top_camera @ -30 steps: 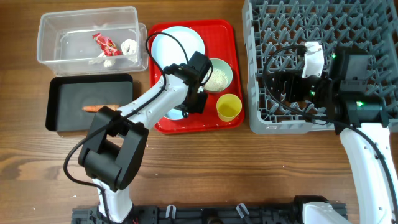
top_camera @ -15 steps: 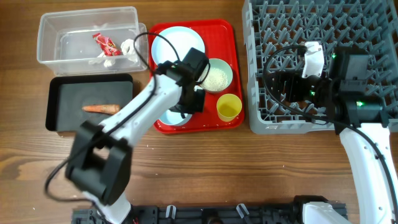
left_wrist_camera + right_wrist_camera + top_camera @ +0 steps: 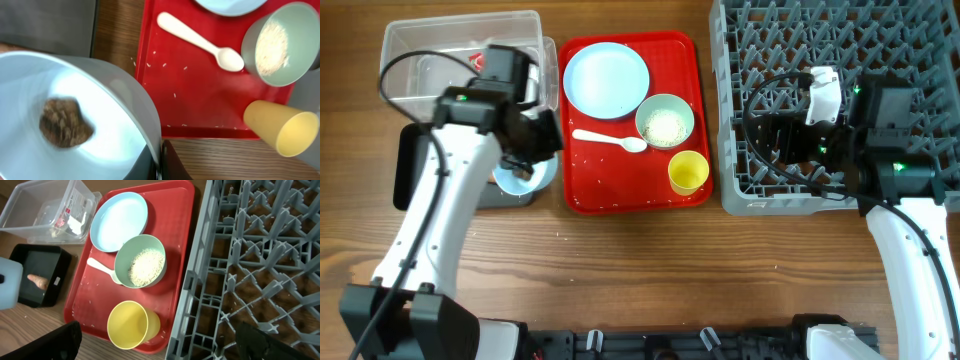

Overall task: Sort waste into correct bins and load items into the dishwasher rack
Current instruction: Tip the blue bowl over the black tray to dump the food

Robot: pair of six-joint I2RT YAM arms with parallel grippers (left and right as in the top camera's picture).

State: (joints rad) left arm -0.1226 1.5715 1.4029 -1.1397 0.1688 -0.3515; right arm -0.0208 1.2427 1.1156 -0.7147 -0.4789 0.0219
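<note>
Pale blue bowl (image 3: 105, 100) with the dark food scrap (image 3: 62, 122) in its bottom hangs in your left claw (image 3: 161, 162), which is clamped on its rim. From overhead it is above the right end of the black tray (image 3: 405, 180), just beside the red serving tray (image 3: 630, 190). The carrot piece (image 3: 37, 280) lies in that black tray, and the clear tub (image 3: 450, 35) stands just behind it. On the red serving tray you have the plate (image 3: 607, 80) at the back, the white spoon (image 3: 610, 140) in front of it, the rice bowl (image 3: 665, 122) to the right and the yellow cup (image 3: 688, 172) nearest the front, with loose rice grains (image 3: 175, 95) scattered on the tray floor. Your right claw (image 3: 770, 137) hovers over the dishwasher rack (image 3: 840, 40), fingers spread wide with nothing between them. Everything but the held bowl rests on the wooden surface (image 3: 720, 280).
</note>
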